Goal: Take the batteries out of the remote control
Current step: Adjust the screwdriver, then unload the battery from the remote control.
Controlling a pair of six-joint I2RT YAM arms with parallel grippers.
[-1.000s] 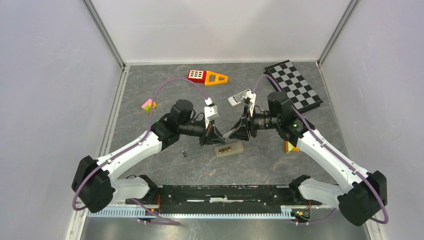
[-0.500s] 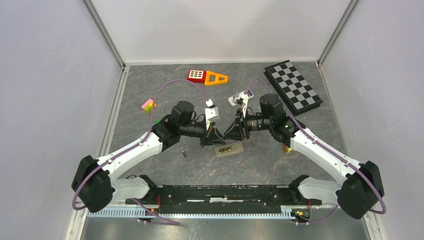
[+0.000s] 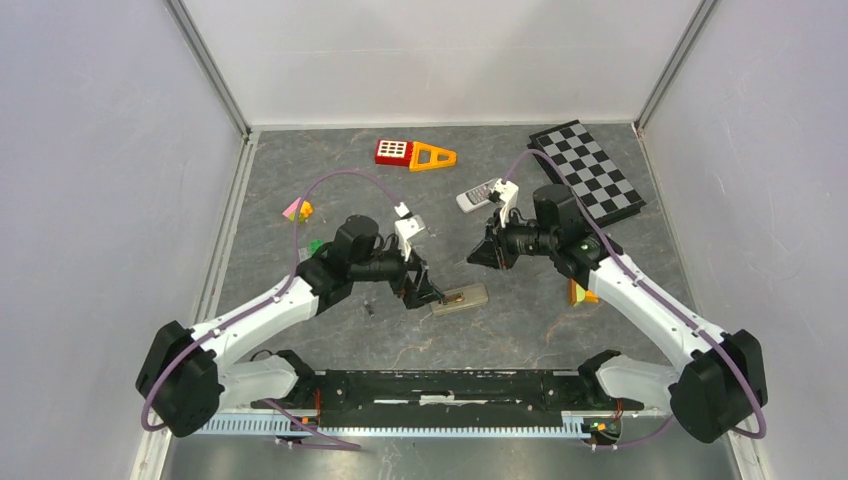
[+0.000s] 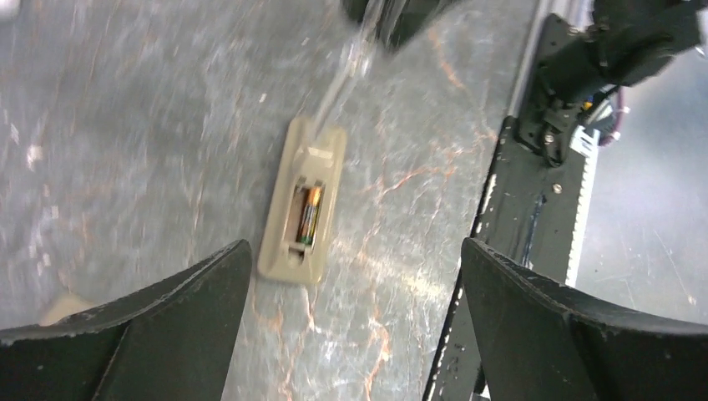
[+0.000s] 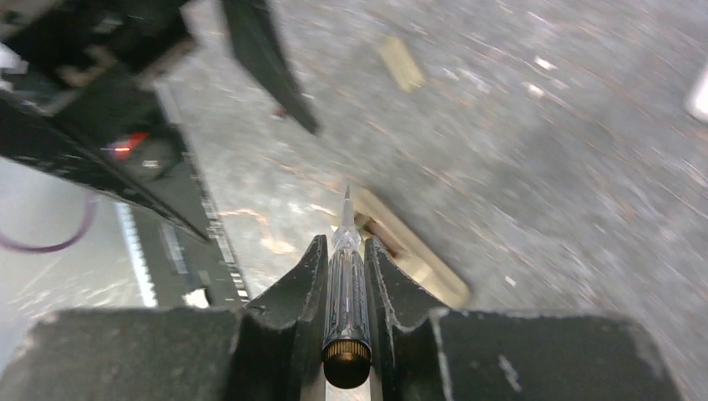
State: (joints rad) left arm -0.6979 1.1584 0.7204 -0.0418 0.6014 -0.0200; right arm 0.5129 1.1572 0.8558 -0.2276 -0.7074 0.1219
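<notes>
A beige remote control (image 3: 460,298) lies back-up on the table with its compartment uncovered. One battery (image 4: 308,215) sits inside it, in the slot on the right as the left wrist view has it. A loose battery (image 3: 368,308) lies on the table to the left. My left gripper (image 3: 424,290) hovers wide open beside the remote's left end, and its fingers (image 4: 167,317) hold nothing. My right gripper (image 5: 346,244) is shut on a clear pen-like stick (image 5: 344,276). The stick's tip points at the remote (image 5: 413,251).
A second grey remote (image 3: 478,195) lies behind the right gripper. At the back are a checkerboard (image 3: 588,172) and a red and orange toy (image 3: 413,153). Small coloured blocks (image 3: 297,210) lie at the left. A flat beige cover piece (image 5: 401,63) rests on the table.
My left gripper has opened wide and dropped toward the remote's left end. The right gripper closed tighter on the stick and drew back slightly and down.
</notes>
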